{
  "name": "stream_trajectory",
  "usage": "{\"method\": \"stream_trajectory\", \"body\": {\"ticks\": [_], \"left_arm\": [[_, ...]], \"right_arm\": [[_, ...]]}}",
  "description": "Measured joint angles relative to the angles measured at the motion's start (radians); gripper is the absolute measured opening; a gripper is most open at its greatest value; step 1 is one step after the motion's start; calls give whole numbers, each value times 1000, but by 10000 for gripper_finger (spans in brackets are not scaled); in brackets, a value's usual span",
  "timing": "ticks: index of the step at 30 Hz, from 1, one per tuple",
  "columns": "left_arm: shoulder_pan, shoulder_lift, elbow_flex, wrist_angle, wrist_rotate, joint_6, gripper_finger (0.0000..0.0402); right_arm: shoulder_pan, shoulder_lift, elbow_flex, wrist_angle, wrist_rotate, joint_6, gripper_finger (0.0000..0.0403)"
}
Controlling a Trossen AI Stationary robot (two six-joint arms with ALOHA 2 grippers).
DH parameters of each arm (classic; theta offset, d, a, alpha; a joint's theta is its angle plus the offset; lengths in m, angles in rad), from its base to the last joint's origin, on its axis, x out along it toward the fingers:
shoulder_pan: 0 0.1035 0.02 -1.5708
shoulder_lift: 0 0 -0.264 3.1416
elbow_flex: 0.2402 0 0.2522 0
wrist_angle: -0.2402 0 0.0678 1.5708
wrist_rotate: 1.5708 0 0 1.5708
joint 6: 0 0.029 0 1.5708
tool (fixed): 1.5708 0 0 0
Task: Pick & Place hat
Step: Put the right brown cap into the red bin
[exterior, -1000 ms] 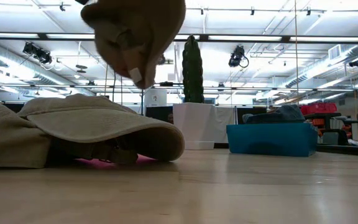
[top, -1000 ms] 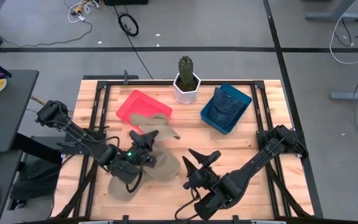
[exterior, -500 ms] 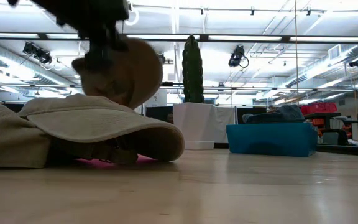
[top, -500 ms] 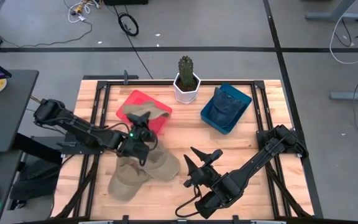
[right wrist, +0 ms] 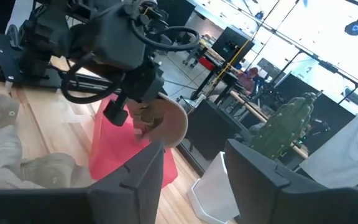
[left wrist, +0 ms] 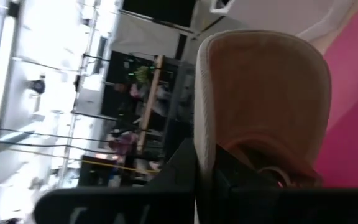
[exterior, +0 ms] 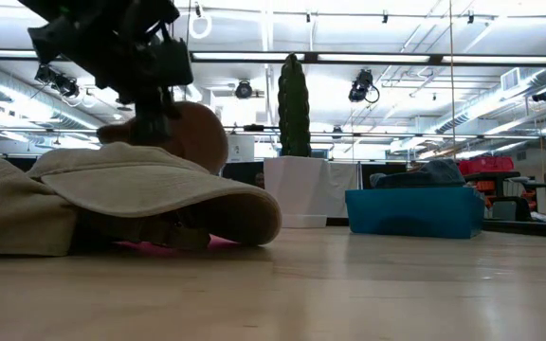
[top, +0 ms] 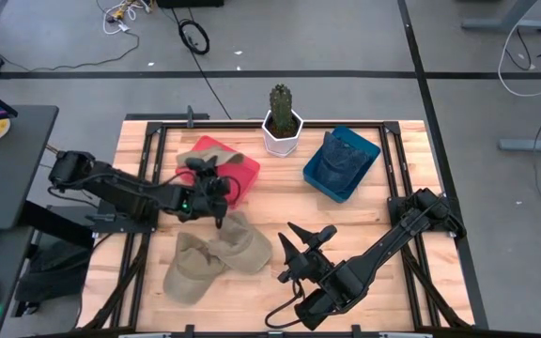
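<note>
Left tool [exterior: 150,118] gripping tan hat [exterior: 192,133] above red tray.

No text or label seems readable anywhere.

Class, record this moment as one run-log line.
left gripper: shut on tan cloth hat, over red plastic tray | right gripper: open, waiting | two tan hats: on table

Left gripper [top: 205,176] clamped tight; right gripper [top: 301,246] spread, waiting.
</note>
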Motion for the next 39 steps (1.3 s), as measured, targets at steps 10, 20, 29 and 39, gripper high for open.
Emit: {"method": "stream_trajectory", "body": {"ticks": [10, 20, 29, 39], "left_arm": [[86, 0, 0, 99, 123, 111, 11], [91, 0, 0, 105, 232, 64, 22], [87, 0, 1, -25, 375, -106, 67], [32, 0, 2, -98, 421, -235, 71]], "right_arm": [[-1, 0, 0, -1, -3, -7, 173], [-1, 0, 0, -5, -4, -8, 171], [-1, 0, 0, -4, -16, -8, 171], [-1, 0, 0, -4, -29, -8, 171]]}}
